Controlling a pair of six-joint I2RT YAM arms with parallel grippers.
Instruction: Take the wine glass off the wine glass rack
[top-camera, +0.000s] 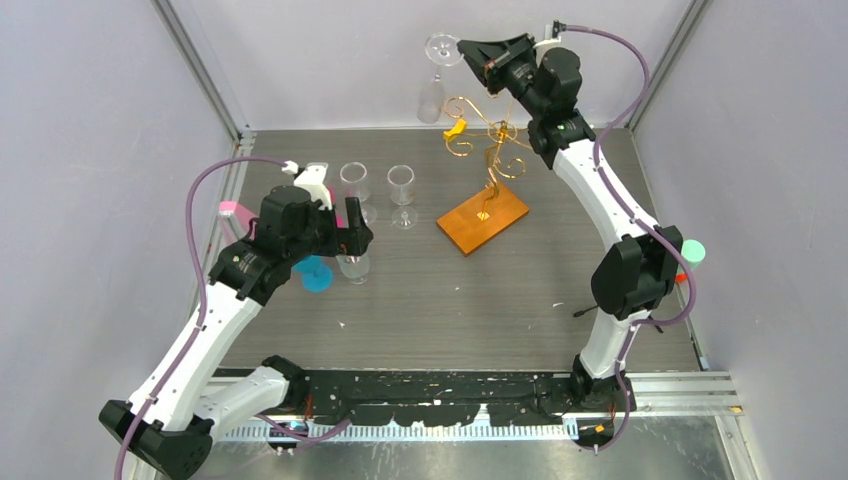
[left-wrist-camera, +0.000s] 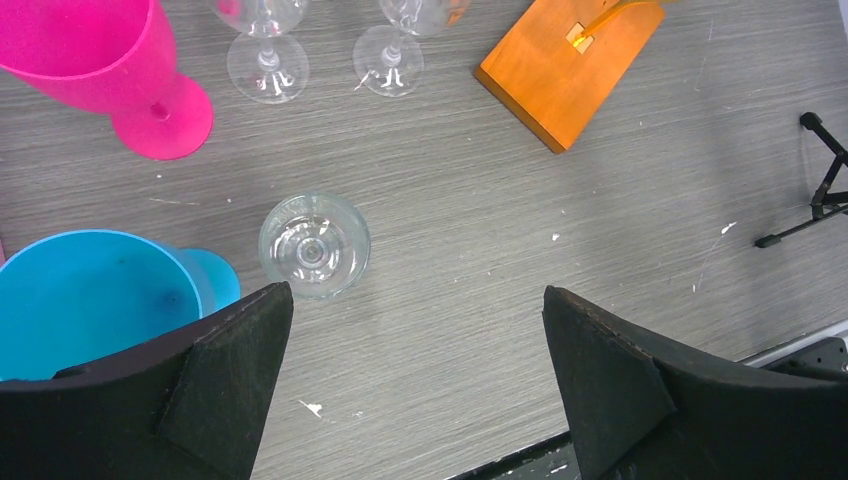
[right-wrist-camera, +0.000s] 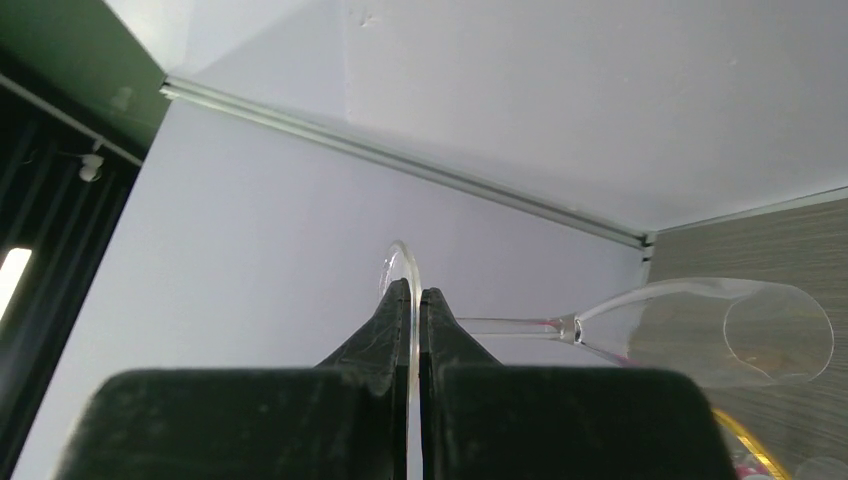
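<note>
My right gripper (top-camera: 468, 50) is shut on the round foot of a clear wine glass (top-camera: 432, 95) and holds it upside down, high up near the back wall, up and to the left of the gold wire rack (top-camera: 487, 135) on its orange base (top-camera: 483, 218). In the right wrist view the fingers (right-wrist-camera: 445, 335) pinch the foot edge-on and the glass (right-wrist-camera: 700, 330) points right. My left gripper (top-camera: 352, 238) is open and empty above a clear glass (left-wrist-camera: 314, 245) standing on the table.
Two clear glasses (top-camera: 354, 182) (top-camera: 401, 186) stand left of the rack base. A pink cup (left-wrist-camera: 100, 55) and a blue cup (left-wrist-camera: 90, 295) stand by my left gripper. A small black tripod (left-wrist-camera: 822, 190) is at the right. Walls enclose the table.
</note>
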